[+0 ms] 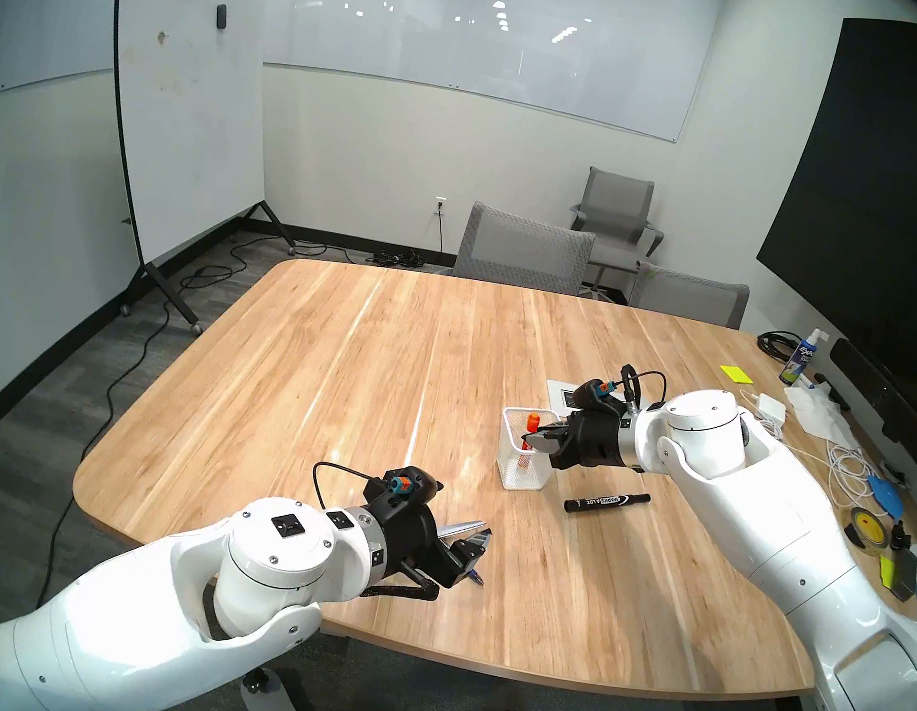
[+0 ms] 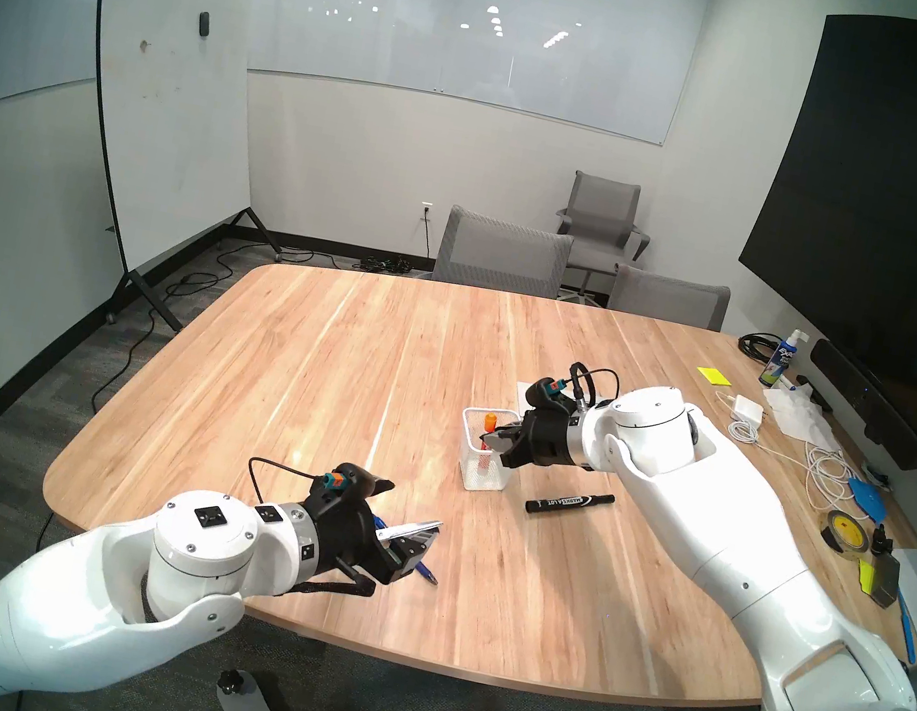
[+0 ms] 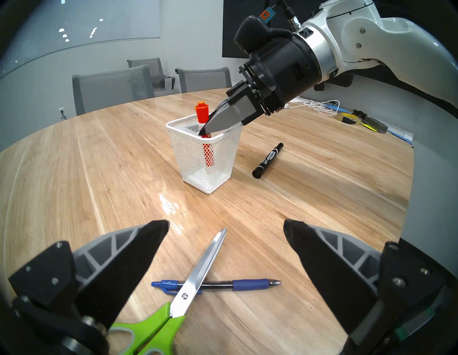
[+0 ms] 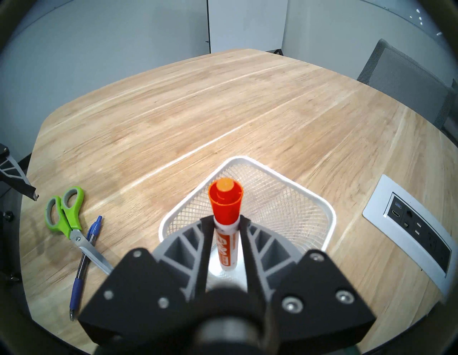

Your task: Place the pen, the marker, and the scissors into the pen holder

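the left gripper (image 3: pixel 225 231) hangs spread wide, with the scissors (image 3: pixel 195 275) lying across the pen (image 3: pixel 247 284) on the table (image 3: pixel 309 210) just under its fingers. farther off, the right gripper (image 4: pixel 226 220) sits at the pen holder (image 4: pixel 329 213) rim, fingers flanking the orange marker (image 4: pixel 226 223) standing inside; grip or gap, i cannot tell. a black marker (image 3: pixel 268 160) lies beside the holder.

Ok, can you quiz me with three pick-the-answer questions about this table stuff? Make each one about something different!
1. Where is the orange marker?
A. lying flat
B. hanging in the air
C. standing in the pen holder

2. What colour are the handles of the scissors?
A. green and grey
B. red
C. black

3. How is the left gripper?
A. shut tight
B. wide open and gripping nothing
C. squeezing something

Answers:
1. C: its orange cap sticks up out of the white mesh cup.
2. A: the loops are lime green with grey inside.
3. B: its fingers stand far apart and touch nothing.
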Robot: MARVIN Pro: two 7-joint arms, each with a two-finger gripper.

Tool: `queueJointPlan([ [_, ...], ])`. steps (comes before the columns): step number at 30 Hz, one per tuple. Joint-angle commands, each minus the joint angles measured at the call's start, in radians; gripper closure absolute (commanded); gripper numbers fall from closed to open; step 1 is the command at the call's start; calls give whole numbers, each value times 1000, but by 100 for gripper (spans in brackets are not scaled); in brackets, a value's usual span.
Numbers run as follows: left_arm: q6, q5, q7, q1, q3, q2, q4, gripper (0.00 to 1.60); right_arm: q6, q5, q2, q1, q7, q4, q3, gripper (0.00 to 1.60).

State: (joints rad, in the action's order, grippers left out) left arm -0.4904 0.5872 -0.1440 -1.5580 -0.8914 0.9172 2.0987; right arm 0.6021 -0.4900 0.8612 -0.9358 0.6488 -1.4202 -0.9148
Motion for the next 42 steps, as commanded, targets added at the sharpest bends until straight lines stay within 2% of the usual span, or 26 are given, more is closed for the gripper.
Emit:
queueJointPlan([
  [1,7,-1,-1,2,-2,4,16,0,2,0,1,23,-3,-4,-14,89],
  [9,7,-1,-1,2,-2,4,16,0,4,2,2,27,0,-3,-14,80],
  [10,7,-1,-1,2,-2,4,16,0,5,2,2,27,0,-3,-15,70],
  [11,7,-1,-1,2,-2,4,16,0,5,3,2,27,0,-2,-15,70],
  [12,7,-1,-1,2,-2,4,16,0,5,2,3,27,0,-2,-15,49],
  [13,7,-1,-1,2,-2,4,16,0,5,3,3,27,0,-2,-16,39],
  [17,7,-1,-1,2,-2,4,16,0,5,3,4,27,0,-2,-17,24],
  [42,7,-1,0,2,-2,4,15,0,13,-7,0,39,14,-2,-42,18],
])
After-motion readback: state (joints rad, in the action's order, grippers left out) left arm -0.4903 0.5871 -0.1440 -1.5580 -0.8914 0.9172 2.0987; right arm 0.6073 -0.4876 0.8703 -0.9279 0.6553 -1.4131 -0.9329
